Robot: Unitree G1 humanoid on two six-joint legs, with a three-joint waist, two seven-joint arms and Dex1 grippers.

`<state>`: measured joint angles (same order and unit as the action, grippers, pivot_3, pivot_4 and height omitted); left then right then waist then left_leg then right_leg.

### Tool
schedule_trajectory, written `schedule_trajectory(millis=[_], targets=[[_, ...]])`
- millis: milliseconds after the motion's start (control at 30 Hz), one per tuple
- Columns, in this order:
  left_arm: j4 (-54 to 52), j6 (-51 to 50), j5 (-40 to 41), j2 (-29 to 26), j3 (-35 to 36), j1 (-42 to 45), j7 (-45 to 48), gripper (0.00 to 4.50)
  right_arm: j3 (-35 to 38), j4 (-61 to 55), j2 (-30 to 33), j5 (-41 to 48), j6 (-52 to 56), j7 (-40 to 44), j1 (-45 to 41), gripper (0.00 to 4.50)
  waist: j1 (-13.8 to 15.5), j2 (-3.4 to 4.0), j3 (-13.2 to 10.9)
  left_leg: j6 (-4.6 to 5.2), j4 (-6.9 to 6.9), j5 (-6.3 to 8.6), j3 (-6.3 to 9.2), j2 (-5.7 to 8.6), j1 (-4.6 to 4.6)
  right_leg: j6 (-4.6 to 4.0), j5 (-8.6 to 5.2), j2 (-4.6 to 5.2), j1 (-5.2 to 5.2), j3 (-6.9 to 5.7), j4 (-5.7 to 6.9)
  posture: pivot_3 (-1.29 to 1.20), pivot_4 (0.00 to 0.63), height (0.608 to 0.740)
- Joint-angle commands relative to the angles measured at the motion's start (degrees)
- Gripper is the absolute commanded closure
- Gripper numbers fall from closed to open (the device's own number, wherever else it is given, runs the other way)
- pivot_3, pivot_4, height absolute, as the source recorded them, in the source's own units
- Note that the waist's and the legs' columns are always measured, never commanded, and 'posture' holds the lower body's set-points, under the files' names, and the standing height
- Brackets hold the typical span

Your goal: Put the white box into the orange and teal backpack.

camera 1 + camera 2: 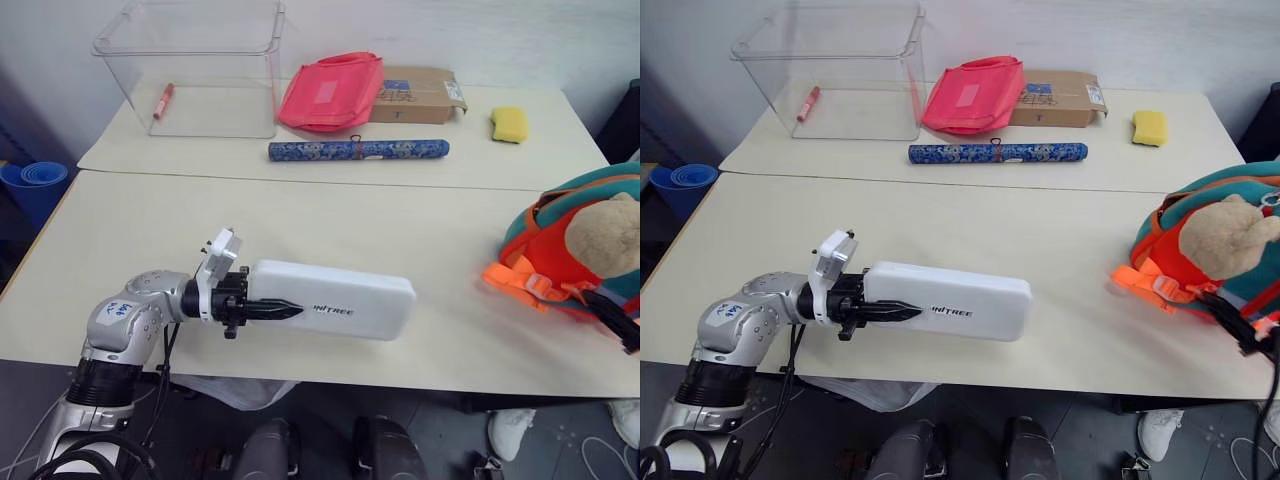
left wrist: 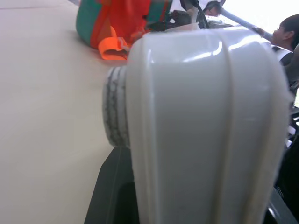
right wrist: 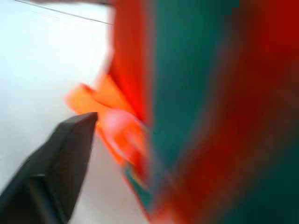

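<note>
the left gripper (image 1: 285, 310) is clamped on the near short end of the flat, glossy white rectangular box (image 1: 335, 299), one black finger (image 1: 278, 310) lying along its top face beside the grey lettering. the box lies lengthwise over the front part of the pale beige bench (image 1: 300, 225), its far end pointing toward the small rounded teal backpack with orange front panel and straps (image 1: 575, 250). the backpack sits at the right edge of the bench, well apart from the box, with a beige plush toy (image 1: 605, 235) on it and an orange strap end (image 1: 510, 278) spilling onto the bench.

in the right wrist view one dark finger (image 3: 60, 163) of the right gripper sits close against the orange strap of the backpack; whether that gripper is wide or narrow i cannot tell.

farther back lie a blue patterned roll (image 1: 358, 150), a flat pink-red pouch (image 1: 332, 92), a brown cardboard box (image 1: 420, 95), a yellow sponge (image 1: 509, 124) and a clear plastic bin (image 1: 195, 70) with a red marker (image 1: 163, 100) inside.
</note>
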<state>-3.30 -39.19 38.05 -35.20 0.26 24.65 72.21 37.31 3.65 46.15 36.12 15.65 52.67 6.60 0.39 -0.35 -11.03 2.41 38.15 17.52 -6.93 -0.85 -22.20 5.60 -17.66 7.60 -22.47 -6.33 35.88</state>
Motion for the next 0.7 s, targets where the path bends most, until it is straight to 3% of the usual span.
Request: schedule_trajectory(millis=[33,267,300,567,700], targets=[[0.6,1.6,1.0,0.3,2.6,2.2,-0.9,3.24,-4.0,-1.8,-1.2,-1.0,-1.3,-0.9,-5.2,1.74,-0.2,0.00,0.0,0.01,0.02,0.00,-0.01,0.01,0.01,0.02,0.01,0.01,0.01,0.01,0.00,0.00,0.150,0.740],[-0.9,-0.1,2.8,-0.8,6.1,-0.9,-3.3,3.24,-12.3,-6.3,-6.8,-1.3,-1.5,-1.7,-11.6,4.17,-0.8,-0.01,0.0,-0.03,0.00,-0.03,-0.06,-0.01,0.00,0.05,0.03,-0.06,0.00,0.01,0.06,0.00,0.150,0.740],[-0.7,-0.4,3.0,-1.3,6.8,-1.6,-3.5,3.24,-13.7,-8.4,-7.7,-0.6,-0.6,-1.8,-12.2,4.34,-1.0,-0.02,0.0,-0.04,0.01,-0.04,-0.08,-0.03,0.01,0.05,0.03,-0.07,0.00,0.03,0.06,0.00,0.150,0.740],[7.4,-0.3,2.7,-4.7,13.5,-5.2,-4.5,3.24,-29.5,-28.7,-15.5,10.1,12.5,-3.7,-18.1,4.43,-2.2,-0.02,0.0,-0.18,-0.08,-0.07,-0.02,-0.09,0.01,0.03,0.01,-0.07,-0.11,0.02,0.07,0.00,0.150,0.740],[7.3,-0.8,3.4,-5.2,17.0,-6.6,-6.3,3.24,-33.4,-37.4,-14.6,21.6,21.9,-3.9,-17.5,4.43,-1.9,-0.03,0.0,-0.20,-0.17,-0.03,0.04,-0.12,-0.09,0.00,0.00,-0.09,-0.17,-0.05,0.14,0.00,0.150,0.740]])
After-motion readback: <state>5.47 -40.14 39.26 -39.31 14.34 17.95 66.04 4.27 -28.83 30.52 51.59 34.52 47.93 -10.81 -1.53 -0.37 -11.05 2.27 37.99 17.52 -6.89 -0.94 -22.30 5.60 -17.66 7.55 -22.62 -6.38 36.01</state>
